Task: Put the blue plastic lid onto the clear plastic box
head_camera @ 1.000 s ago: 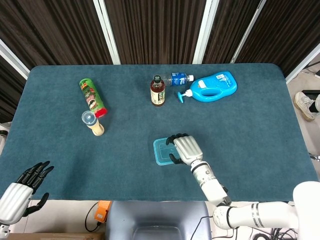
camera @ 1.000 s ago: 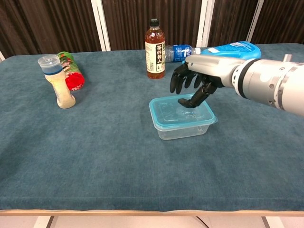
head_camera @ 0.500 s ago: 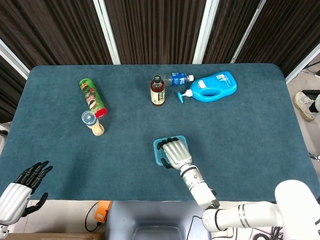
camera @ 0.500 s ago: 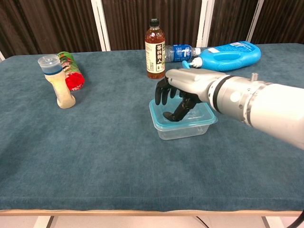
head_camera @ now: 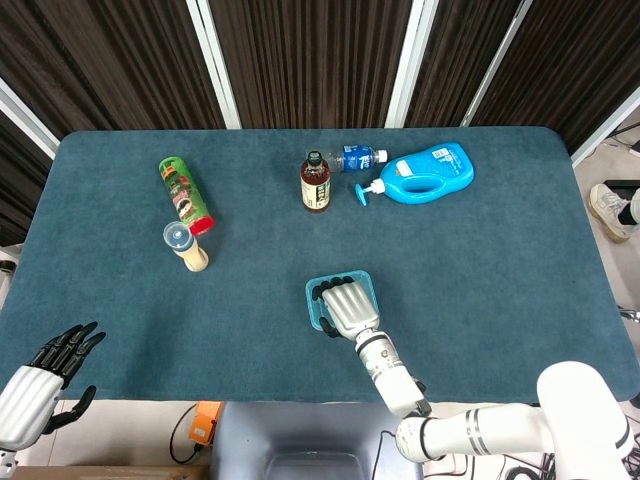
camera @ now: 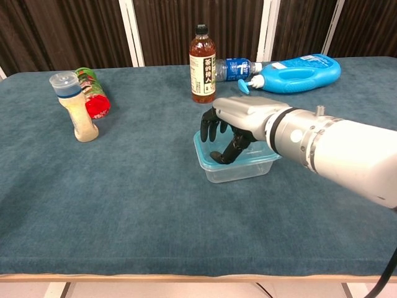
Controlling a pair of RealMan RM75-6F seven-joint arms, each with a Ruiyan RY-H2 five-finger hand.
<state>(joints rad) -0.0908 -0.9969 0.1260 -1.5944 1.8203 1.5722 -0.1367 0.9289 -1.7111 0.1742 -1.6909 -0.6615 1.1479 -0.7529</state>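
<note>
**Right hand pressed down on the lidded box**

Head view: the white robot right hand with black fingers [head_camera: 344,304] is now seen laid flat over the blue plastic lid [head_camera: 318,311], having been shifted slightly leftward since half a second ago, so that more of the lid is covered. Only a strip of the lid's left edge and far corner is left showing. Nothing is grasped; the fingers are spread over the lid top. The left hand [head_camera: 48,372] is kept at the near left corner, unchanged, its dark fingers loosely apart and holding nothing. The dark teal felt-like tabletop [head_camera: 500,270] is bounded behind by dark slatted panels with white uprights.

Chest view: the lid [camera: 205,159] is seen seated on the clear plastic box [camera: 239,170], a shallow rectangular tub with rounded corners and see-through walls, at table centre. The right hand [camera: 232,127] is lowered further left than before, fingertips [camera: 215,157] pressed on the lid's near left part. Behind, an upright brown tea bottle with a black cap [camera: 202,57] is stood, with a small clear water bottle with a blue label [camera: 236,68] lying beside a large blue detergent jug on its side [camera: 301,69]. At left, a pale seasoning shaker with a clear cap [camera: 74,108] is set just in front of a lying green and red cylindrical can [camera: 93,92].
</note>
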